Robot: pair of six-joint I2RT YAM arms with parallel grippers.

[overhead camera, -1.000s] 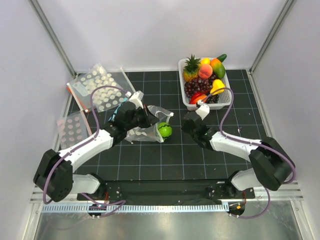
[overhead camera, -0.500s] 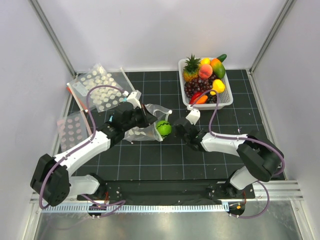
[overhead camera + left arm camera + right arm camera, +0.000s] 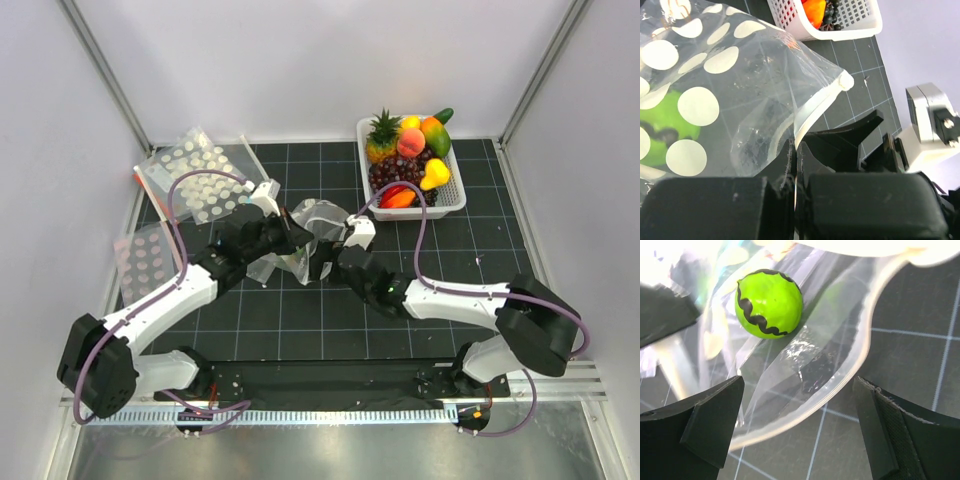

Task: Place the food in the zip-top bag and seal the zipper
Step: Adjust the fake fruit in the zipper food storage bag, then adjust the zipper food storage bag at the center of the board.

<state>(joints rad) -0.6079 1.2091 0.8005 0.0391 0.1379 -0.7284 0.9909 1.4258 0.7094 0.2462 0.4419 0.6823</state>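
Observation:
The zip-top bag, clear with white dots, lies mid-table with its mouth facing right. My left gripper is shut on the zipper, the white strip of the mouth, whose tab sticks out at the end. A green round piece of food with a black wavy line lies inside the bag and shows through its wall. My right gripper stands open just outside the mouth, with the curved rim between its fingers but untouched. In the top view a bit of the green piece shows between my grippers.
A white basket at the back right holds more food: pineapple, peach, mango, grapes, yellow and red pieces. Its corner also shows in the left wrist view. Two flat dotted clear sheets lie at the left. White walls close in both sides.
My right arm has swung left to the bag's mouth and its gripper has opened. The green piece has gone from beside the mouth to inside the bag. The left gripper keeps its grip.

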